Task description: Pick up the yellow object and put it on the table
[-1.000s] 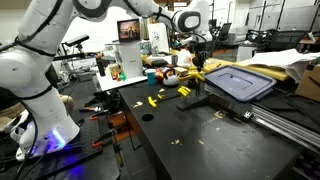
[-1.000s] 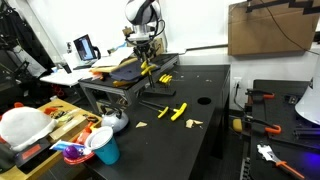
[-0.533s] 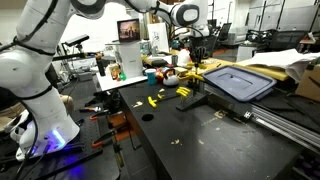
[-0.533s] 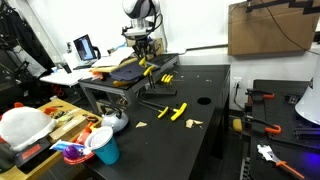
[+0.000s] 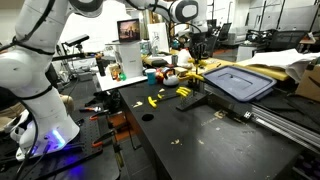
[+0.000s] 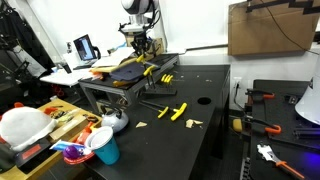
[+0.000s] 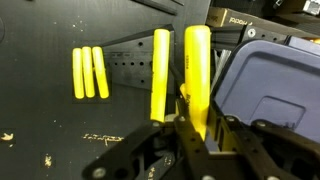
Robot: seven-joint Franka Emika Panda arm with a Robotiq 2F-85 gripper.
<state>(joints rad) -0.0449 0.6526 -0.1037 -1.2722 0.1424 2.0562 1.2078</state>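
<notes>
the claw (image 7: 192, 126) is clenched on the yellow object (image 7: 197, 70), its fingers pinching the lower end of the yellow bar handle, which runs straight away from the camera in the wrist view. the thin dark shaft is not visible there. just beside the held handle, on its left in that view, stands a second yellow bar (image 7: 160, 75), roughly parallel to it, in a dark perforated holder (image 7: 125, 75). further left, three short yellow sticks (image 7: 88, 73) stand side by side in the dark holder. to the right of the handle sits a blue-grey lid (image 7: 265, 95) with rounded corners. in both exterior views the arm reaches over the far part of the bench (image 5: 200, 140) (image 6: 195, 95), with the claw (image 6: 141, 48) raised above the clutter there, near a mustard-yellow cloth (image 5: 268, 68).
</notes>
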